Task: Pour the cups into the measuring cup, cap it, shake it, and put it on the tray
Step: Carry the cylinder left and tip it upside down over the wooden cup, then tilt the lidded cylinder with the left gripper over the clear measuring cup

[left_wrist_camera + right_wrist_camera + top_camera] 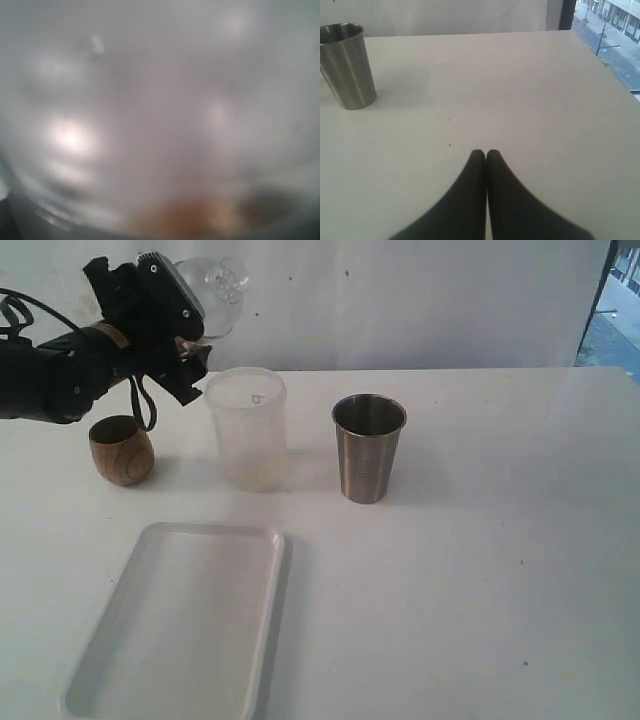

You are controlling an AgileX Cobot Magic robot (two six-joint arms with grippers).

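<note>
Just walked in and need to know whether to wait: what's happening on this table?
The left gripper, raised at the back left, holds a clear domed lid up near the uncapped clear straight-sided plastic measuring cup. The small brown wooden cup and the tapered stainless-steel tumbler stand upright either side of it, the shallow white tray in front. The right gripper is shut on nothing above the white table.

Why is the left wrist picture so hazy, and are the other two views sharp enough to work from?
Left wrist view: wholly out of focus; something pale and translucent fills the frame, with bright glare spots and a brown smear. Right wrist view: sharp and evenly lit, steel tumbler and closed fingers crisp. Exterior view: clear, with soft shadows.
</note>
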